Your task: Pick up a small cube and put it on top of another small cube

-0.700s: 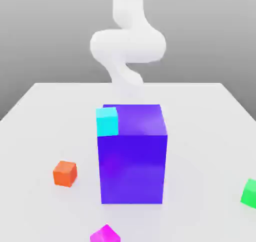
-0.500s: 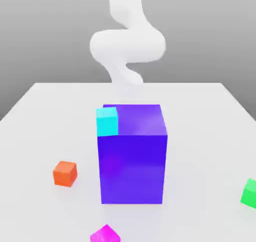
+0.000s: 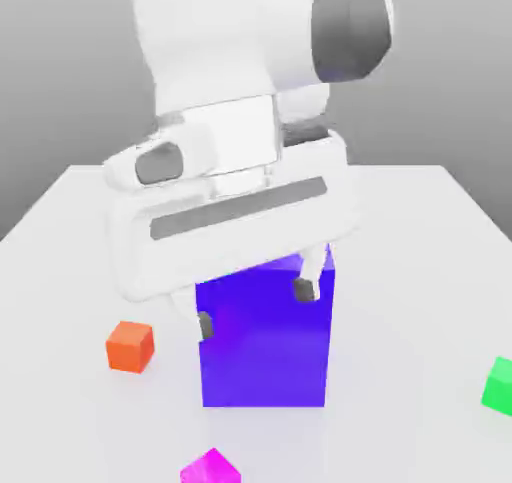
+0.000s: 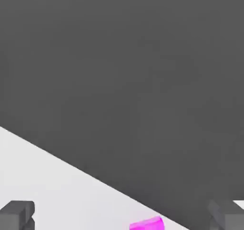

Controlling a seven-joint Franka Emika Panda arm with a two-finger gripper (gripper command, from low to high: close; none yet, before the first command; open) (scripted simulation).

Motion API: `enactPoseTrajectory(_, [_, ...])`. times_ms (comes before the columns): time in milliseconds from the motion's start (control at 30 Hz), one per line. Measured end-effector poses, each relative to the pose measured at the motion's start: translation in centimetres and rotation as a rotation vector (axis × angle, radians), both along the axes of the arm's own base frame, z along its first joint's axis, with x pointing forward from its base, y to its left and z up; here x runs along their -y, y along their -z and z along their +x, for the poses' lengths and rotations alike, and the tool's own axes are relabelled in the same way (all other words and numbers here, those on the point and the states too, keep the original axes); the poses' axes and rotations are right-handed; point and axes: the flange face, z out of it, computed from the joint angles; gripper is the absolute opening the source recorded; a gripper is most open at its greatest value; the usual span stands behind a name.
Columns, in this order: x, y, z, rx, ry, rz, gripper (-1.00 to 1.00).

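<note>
My gripper [image 3: 256,308] hangs high over the table, its white hand covering the top of the tall purple block [image 3: 265,351]. The two dark fingertips [image 3: 205,324] stand wide apart, open, with nothing between them. Small cubes lie on the white table [image 3: 70,271]: an orange cube [image 3: 130,346] at the exterior view's left, a magenta cube [image 3: 211,467] at the near edge, and a green cube [image 3: 498,384] at the right. In the hand view the magenta cube [image 4: 147,223] sits between the two fingertips [image 4: 16,215] of the gripper [image 4: 121,219], further off.
The purple block stands in the middle of the table and is much taller than the small cubes. Bare table lies on both sides of it and behind it. The arm's bulky links rise above the hand.
The arm has swung forward and down from the back of the table. The hand now sits in front of the purple block's top and covers the cyan cube that stood there.
</note>
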Motion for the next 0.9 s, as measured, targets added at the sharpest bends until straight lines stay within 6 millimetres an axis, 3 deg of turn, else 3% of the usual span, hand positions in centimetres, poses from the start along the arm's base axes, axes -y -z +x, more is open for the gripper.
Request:
enactPoseTrajectory(433, [2.7, 19.0, -1.4, -0.169, -0.206, -0.179, 0.0])
enactPoseTrajectory(467, [2.7, 20.2, -1.4, -0.17, -0.206, -0.178, -1.0])
enactPoseTrajectory(667, [2.7, 20.7, -1.5, -0.172, -0.206, -0.177, -1.0])
enactPoseTrajectory(733, [2.7, 19.2, -1.4, -0.171, -0.208, -0.179, -1.0])
enactPoseTrajectory(833, [2.6, 15.3, -1.5, -0.172, -0.21, -0.177, -1.0])
enactPoseTrajectory(900, [-1.8, 14.4, -1.5, -0.171, -0.32, -0.176, -1.0])
